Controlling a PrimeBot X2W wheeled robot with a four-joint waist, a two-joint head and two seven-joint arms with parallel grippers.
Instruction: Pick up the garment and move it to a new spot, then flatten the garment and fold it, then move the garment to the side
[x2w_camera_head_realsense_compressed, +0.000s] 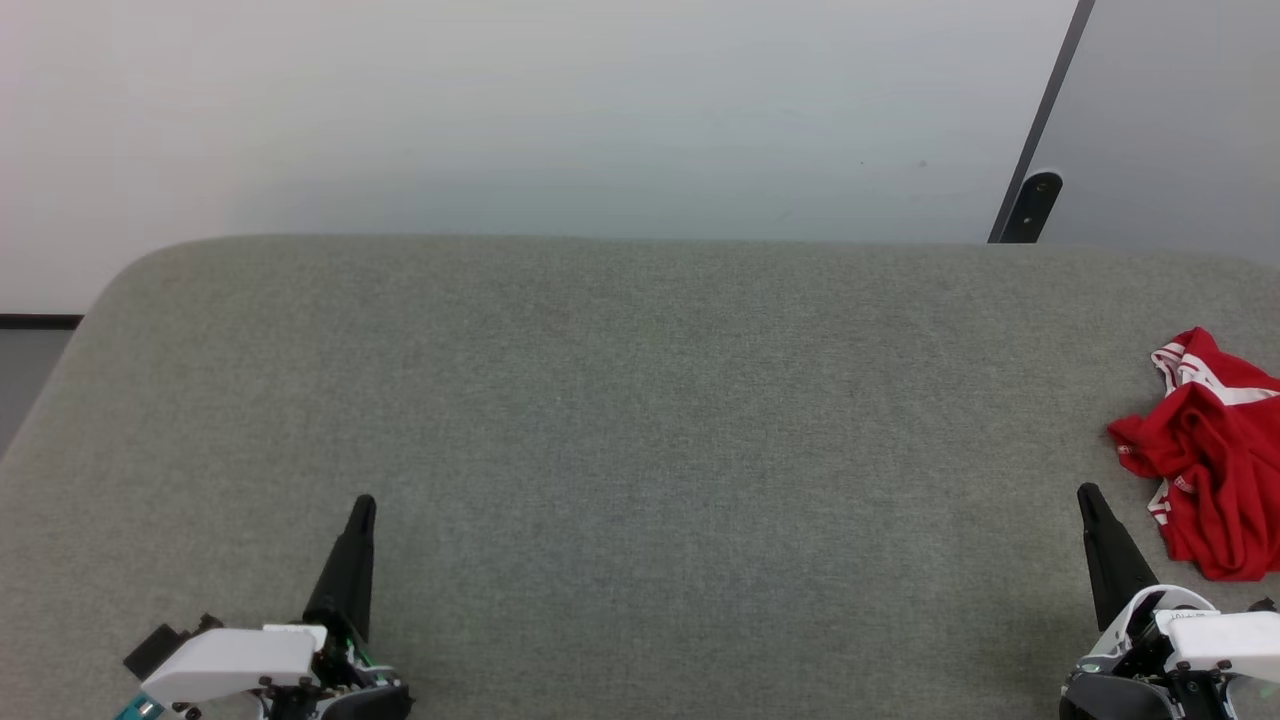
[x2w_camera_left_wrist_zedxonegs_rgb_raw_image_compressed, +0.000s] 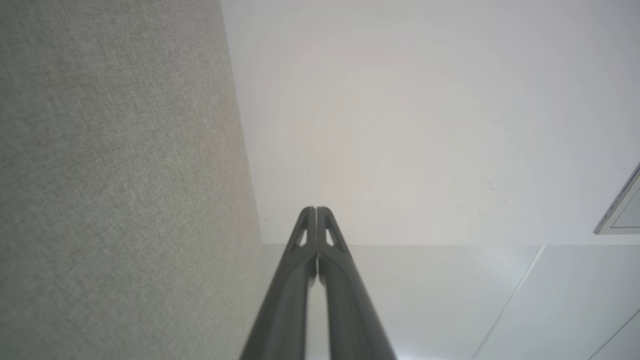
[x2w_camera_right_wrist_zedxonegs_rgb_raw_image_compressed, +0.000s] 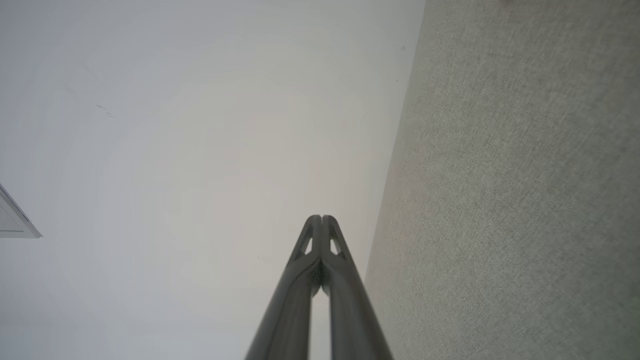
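The garment, red with white striped trim, lies crumpled at the right edge of the grey fabric surface, partly cut off by the frame. My right gripper is shut and empty at the lower right, its tip a short way left of the garment and apart from it. At the lower left my left gripper is shut and empty, far from the garment. In the left wrist view the left gripper has its fingers pressed together. The right wrist view shows the right gripper shut the same way.
The grey surface has rounded far corners and ends at a pale wall. A dark slanted bar with a bracket stands at the back right. A dark strip of floor shows past the left edge.
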